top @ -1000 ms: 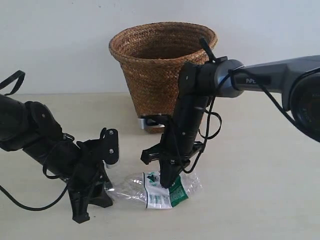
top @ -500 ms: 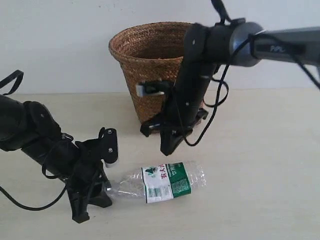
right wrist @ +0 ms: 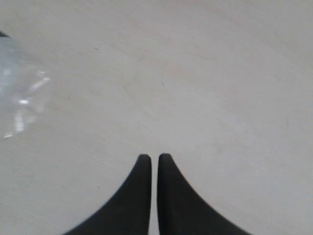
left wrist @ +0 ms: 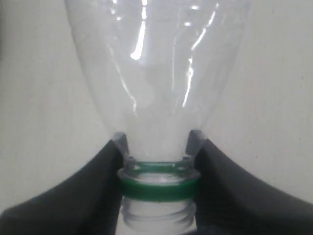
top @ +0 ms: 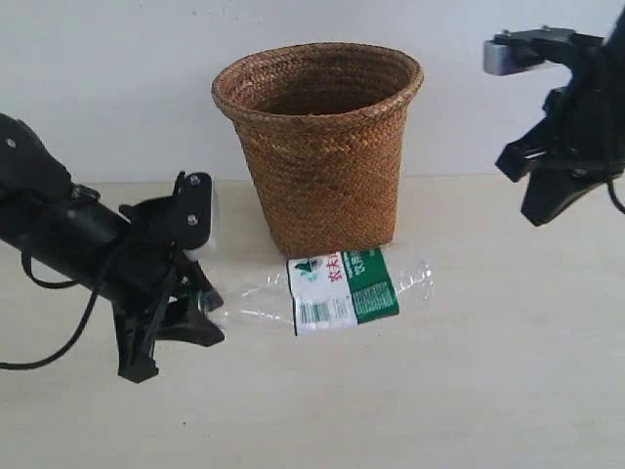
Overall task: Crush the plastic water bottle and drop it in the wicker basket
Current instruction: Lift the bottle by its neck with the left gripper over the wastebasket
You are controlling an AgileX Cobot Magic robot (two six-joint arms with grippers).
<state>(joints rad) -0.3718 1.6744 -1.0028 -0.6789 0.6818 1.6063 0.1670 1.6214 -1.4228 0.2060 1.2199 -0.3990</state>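
Note:
The plastic water bottle [top: 344, 287] is held sideways above the table in front of the wicker basket [top: 317, 147], its green-and-white label facing me. My left gripper [top: 200, 311] is shut on the bottle's neck. In the left wrist view its black fingers [left wrist: 105, 171] clamp either side of the green neck ring [left wrist: 158, 188], and the bottle [left wrist: 156, 73] stretches away from my left gripper [left wrist: 157, 138]. High at the right, well clear of the bottle, my right gripper [top: 539, 210] is shut on nothing. In its wrist view the right gripper [right wrist: 154, 159] has its tips almost touching over bare table.
The pale table [top: 469, 391] runs back to a white wall behind the basket. A blurred clear end of the bottle [right wrist: 19, 93] shows at the edge of the right wrist view.
My right gripper left the bottle's label, rose and swung far right. My left gripper, still on the neck, lifted the bottle almost straight up.

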